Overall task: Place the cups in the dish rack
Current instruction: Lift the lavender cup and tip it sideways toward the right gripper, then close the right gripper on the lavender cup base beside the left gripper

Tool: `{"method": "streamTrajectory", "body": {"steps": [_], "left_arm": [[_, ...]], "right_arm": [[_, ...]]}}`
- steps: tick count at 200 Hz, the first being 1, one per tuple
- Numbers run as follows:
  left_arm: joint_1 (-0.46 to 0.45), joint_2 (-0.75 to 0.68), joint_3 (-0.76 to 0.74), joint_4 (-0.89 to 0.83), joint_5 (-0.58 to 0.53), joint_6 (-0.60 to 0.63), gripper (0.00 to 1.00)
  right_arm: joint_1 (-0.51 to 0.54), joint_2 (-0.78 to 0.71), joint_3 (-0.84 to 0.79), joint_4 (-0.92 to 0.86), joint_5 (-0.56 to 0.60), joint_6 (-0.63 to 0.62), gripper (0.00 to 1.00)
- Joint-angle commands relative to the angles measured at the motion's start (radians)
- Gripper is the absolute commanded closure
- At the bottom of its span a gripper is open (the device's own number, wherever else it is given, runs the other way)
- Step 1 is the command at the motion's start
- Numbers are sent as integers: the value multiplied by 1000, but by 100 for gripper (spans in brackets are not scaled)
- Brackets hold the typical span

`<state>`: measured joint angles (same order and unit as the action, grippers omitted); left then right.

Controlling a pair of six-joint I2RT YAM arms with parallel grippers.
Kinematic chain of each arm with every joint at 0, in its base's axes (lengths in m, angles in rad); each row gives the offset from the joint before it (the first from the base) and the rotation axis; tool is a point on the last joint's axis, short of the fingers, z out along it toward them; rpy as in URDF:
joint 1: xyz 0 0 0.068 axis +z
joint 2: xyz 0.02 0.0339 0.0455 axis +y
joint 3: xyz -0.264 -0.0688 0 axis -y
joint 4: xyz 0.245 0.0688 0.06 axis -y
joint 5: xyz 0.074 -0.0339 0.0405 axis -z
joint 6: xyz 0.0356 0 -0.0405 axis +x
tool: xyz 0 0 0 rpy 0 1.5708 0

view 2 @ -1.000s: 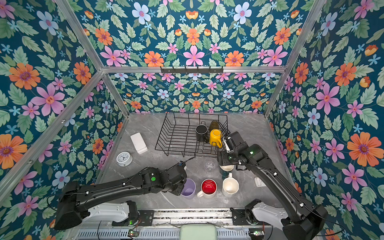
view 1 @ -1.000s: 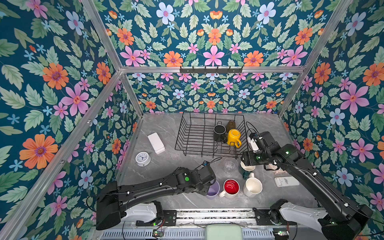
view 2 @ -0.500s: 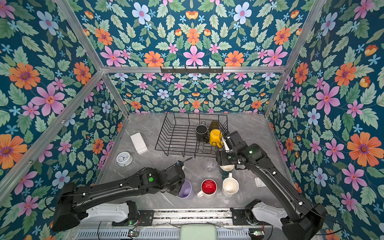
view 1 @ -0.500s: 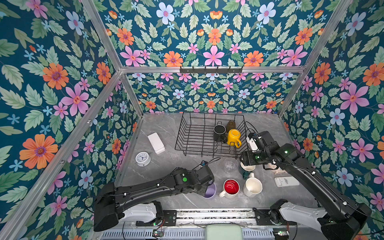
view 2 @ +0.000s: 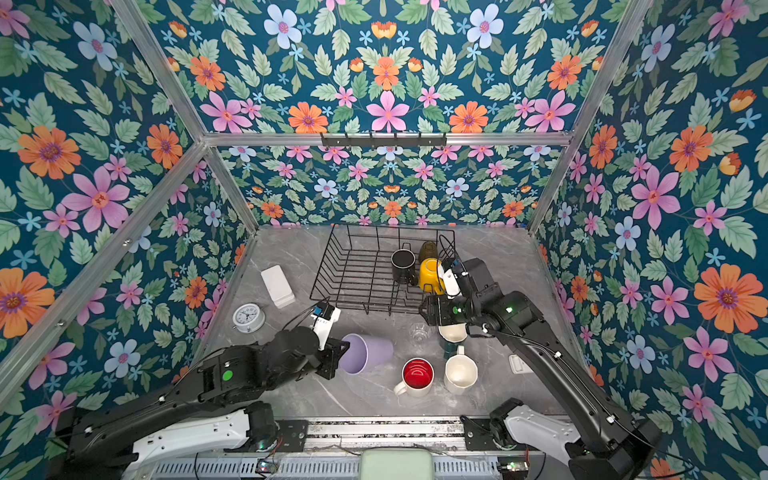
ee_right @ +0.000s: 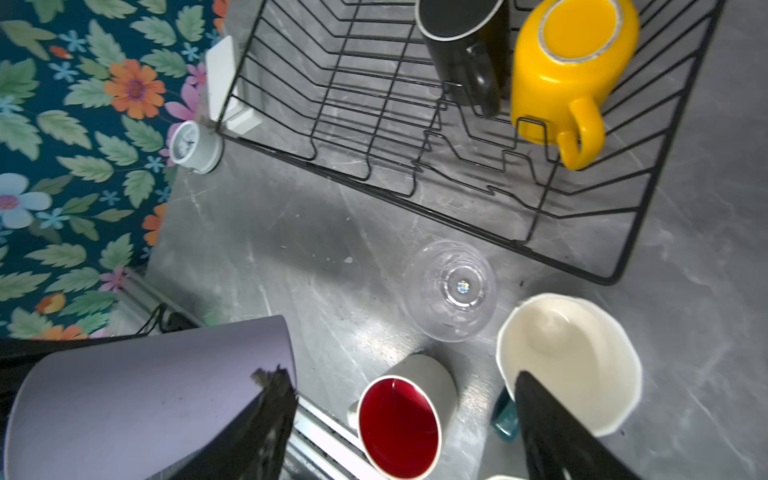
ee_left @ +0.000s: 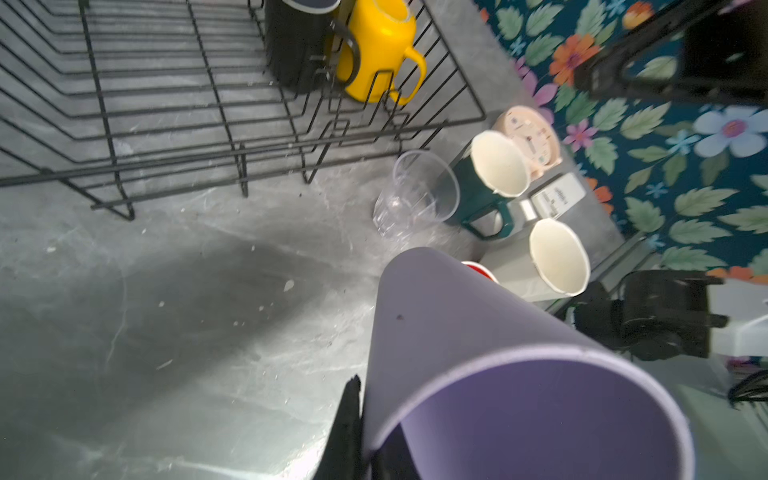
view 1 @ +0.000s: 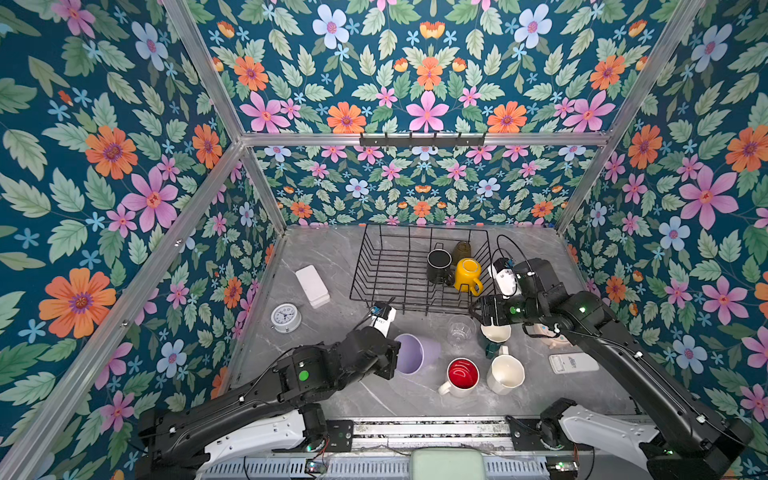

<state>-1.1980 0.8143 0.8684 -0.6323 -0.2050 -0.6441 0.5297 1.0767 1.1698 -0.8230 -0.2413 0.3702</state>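
Left gripper (view 1: 390, 356) pinches the lilac cup (view 1: 417, 353) by its rim; right gripper (view 1: 486, 311) spread.
I see the lilac cup tipped sideways in front of the rack (view 1: 374, 266), mouth toward the left gripper. The right gripper hangs over the green mug (view 1: 495, 337), beside the glass (view 1: 460, 330). Black mug (view 1: 438, 262), yellow mug (view 1: 467, 272) and amber cup (view 1: 461, 249) sit at the rack's right end; red mug (view 1: 461, 374) and cream mug (view 1: 505, 374) stand on the table (view 1: 374, 399).

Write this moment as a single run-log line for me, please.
left claw: shut on tilted lilac tumbler | right claw: open by dark green mug | black wire dish rack: black mug, yellow mug, amber tumbler
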Motion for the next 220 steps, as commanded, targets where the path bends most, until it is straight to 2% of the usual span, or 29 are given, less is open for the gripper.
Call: {"method": "streamTrajectory", "body": {"steps": [1, 22, 65, 93, 121, 165, 220], "left_arm": [[26, -11, -23, 183, 28, 70, 100], [101, -23, -57, 293, 132, 83, 100], [361, -43, -174, 553, 513, 24, 100], [436, -28, -236, 734, 690, -22, 100], [486, 8, -304, 966, 834, -105, 100], [541, 52, -396, 1259, 949, -247, 100], [572, 115, -430, 1477, 1003, -346, 100]], "right_arm": [[0, -12, -21, 121, -125, 41, 18], [0, -28, -56, 190, -190, 70, 17], [-50, -80, -121, 314, -330, 134, 16], [-137, -133, -196, 438, -472, 217, 15], [-160, -165, -234, 508, -533, 254, 14], [-161, -173, -248, 519, -602, 254, 14], [-160, -166, -290, 585, -704, 284, 14]]}}
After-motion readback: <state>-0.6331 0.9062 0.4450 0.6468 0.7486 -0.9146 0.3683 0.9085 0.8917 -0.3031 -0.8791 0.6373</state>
